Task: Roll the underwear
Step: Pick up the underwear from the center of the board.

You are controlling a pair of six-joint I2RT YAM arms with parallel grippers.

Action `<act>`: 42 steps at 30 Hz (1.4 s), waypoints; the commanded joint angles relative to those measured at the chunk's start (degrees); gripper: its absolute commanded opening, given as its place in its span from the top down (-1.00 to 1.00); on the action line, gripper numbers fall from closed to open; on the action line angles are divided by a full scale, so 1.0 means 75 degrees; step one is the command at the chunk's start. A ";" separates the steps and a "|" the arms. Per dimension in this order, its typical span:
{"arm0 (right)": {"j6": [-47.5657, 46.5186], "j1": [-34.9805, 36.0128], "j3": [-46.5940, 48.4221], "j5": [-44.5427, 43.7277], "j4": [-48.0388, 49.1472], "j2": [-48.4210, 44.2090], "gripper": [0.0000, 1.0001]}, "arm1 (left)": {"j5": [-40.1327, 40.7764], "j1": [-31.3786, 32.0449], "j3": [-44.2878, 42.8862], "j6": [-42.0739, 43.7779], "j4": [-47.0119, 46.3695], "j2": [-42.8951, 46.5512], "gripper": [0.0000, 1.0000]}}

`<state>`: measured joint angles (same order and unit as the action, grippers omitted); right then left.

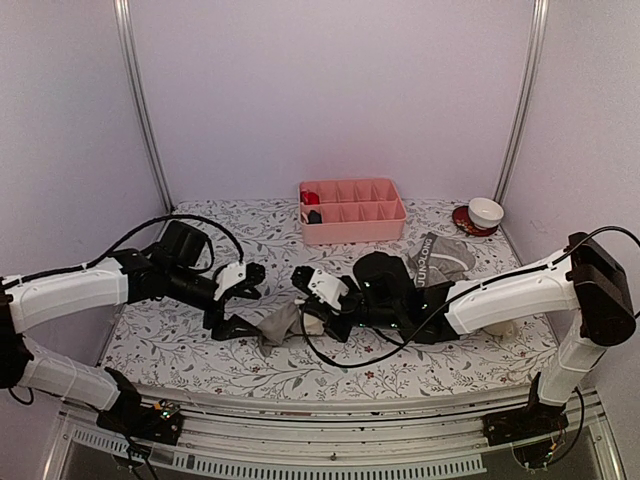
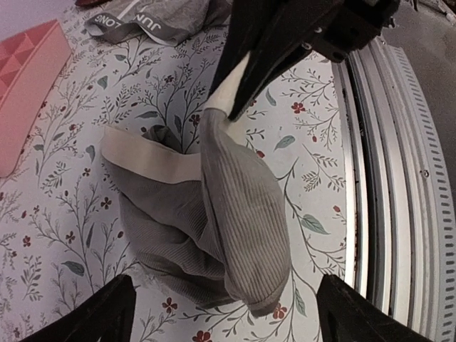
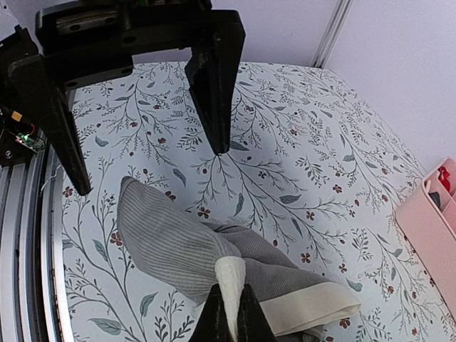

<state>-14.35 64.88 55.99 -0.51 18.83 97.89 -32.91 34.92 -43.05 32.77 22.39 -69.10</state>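
Floral tablecloth (image 1: 190, 355) is lying flat, pale walls behind. Right gripper (image 3: 229, 317) is pinching the briefs' (image 3: 185, 249) pale waistband, near-centre. Left gripper (image 3: 151, 167) is hanging wide open just left, gripping nothing. Boxer-briefs (image 1: 440, 258) are sitting far right. Risk: with a one-point hold, any pull is likely dragging the loose fold open.

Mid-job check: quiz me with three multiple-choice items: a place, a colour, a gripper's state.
1. Relative to the pink tray, the boxer-briefs lie: A inside it; B on the table by its right front corner; C left of it.
2. The grey briefs' waistband is: A cream; B black; C red.
3. The left gripper is: A shut on the briefs; B shut on the tray; C open, empty.
Key: B, they lie outside that corner; A, the right gripper pinches a cream band; C, its jaws stand wide apart.
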 commanded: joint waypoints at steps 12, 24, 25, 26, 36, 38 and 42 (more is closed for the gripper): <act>-0.0066 0.0042 0.0313 -0.0271 -0.0165 0.0215 0.96 | -0.1646 -0.0554 -0.1018 -0.0128 0.1397 -0.1665 -0.27; -0.0148 0.0037 0.0357 -0.0348 -0.0231 0.0266 0.96 | -0.1815 -0.0542 -0.1266 0.0028 0.1714 -0.2052 0.40; -0.0149 0.0035 0.0361 -0.0353 -0.0236 0.0276 0.96 | -0.1833 -0.0548 -0.1312 0.0035 0.1749 -0.2084 0.47; -0.0158 0.0042 0.0364 -0.0362 -0.0246 0.0282 0.96 | -0.1835 -0.0543 -0.1350 0.0036 0.1775 -0.2105 0.55; -0.0205 0.0041 0.0375 -0.0395 -0.0301 0.0241 0.96 | -0.1379 -0.0518 -0.1489 0.0056 0.1747 -0.2136 1.00; -0.0273 0.0043 0.0350 -0.0399 -0.0327 0.0189 0.96 | -0.0750 -0.0532 -0.1412 -0.0053 0.1402 -0.1667 1.00; -0.0568 0.0046 0.0413 -0.0270 -0.0373 -0.0001 0.96 | 0.1242 -0.0482 -0.1191 -0.0067 0.0576 -0.0344 1.00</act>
<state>-16.40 64.88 57.39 -2.85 16.82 98.76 -37.74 31.22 -52.58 32.34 33.10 -81.23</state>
